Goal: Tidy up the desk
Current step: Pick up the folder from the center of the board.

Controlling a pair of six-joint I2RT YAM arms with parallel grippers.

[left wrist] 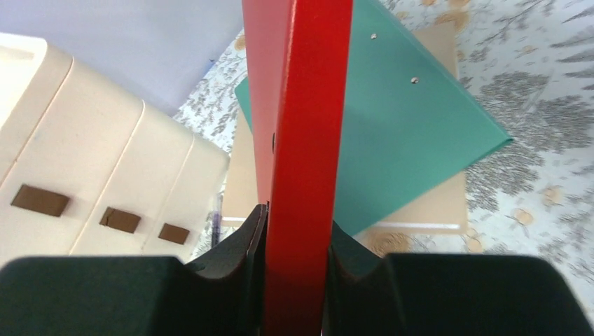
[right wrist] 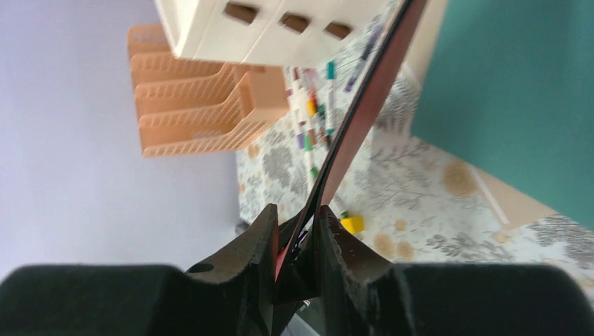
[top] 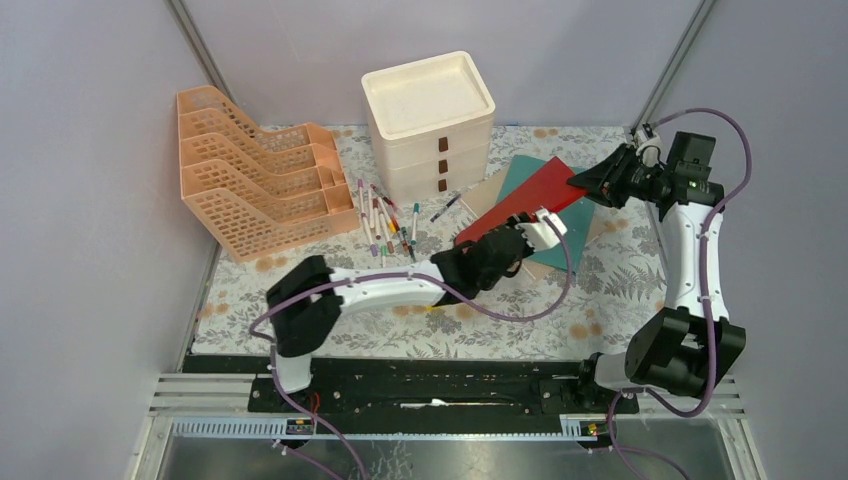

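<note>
A red folder point(top: 520, 205) hangs tilted above the desk point(top: 620, 290), held at both ends. My left gripper point(top: 532, 228) is shut on its near edge; in the left wrist view the red spine point(left wrist: 308, 140) fills the gap between both pads of that gripper point(left wrist: 295, 238). My right gripper point(top: 582, 184) is shut on the folder's far right corner, and the thin red edge point(right wrist: 364, 112) runs up from between the fingers of this gripper point(right wrist: 298, 231). Under it lie a teal folder point(top: 548, 168) and a tan folder point(left wrist: 434, 203).
A cream three-drawer unit point(top: 430, 125) stands at the back centre. An orange file rack point(top: 260, 175) stands at the back left. Several loose pens point(top: 385, 225) lie between rack and drawers. A small yellow object point(right wrist: 352, 224) lies on the cloth near the left arm.
</note>
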